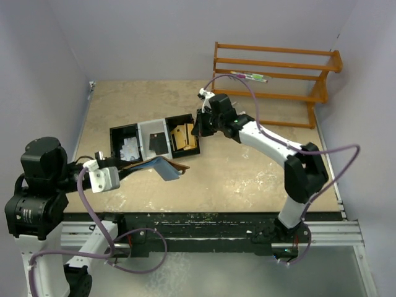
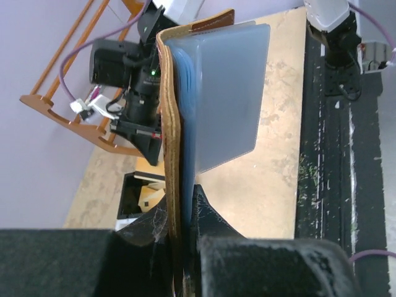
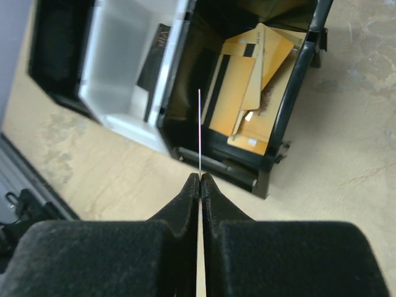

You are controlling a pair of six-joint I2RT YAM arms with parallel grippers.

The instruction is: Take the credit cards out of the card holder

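Note:
My left gripper (image 1: 137,167) (image 2: 179,207) is shut on the brown leather card holder (image 1: 166,167) (image 2: 166,111) and holds it on edge well above the table. Its light blue-grey inner flap (image 2: 226,93) faces the near edge, and thin blue layers show in the fold. My right gripper (image 1: 200,125) (image 3: 201,177) is shut on a thin pale credit card (image 3: 199,130), seen edge-on, over the right wall of the tray's right black compartment (image 3: 281,124). In the top view that card is hidden by the gripper.
The black-and-white three-compartment tray (image 1: 138,132) lies mid-table. It has whitish cards (image 1: 130,148) on the left, a dark card (image 1: 159,143) in the middle and orange-yellow pieces (image 1: 184,137) (image 3: 238,93) on the right. An orange wooden rack (image 1: 272,74) with a pen (image 1: 250,77) stands back right.

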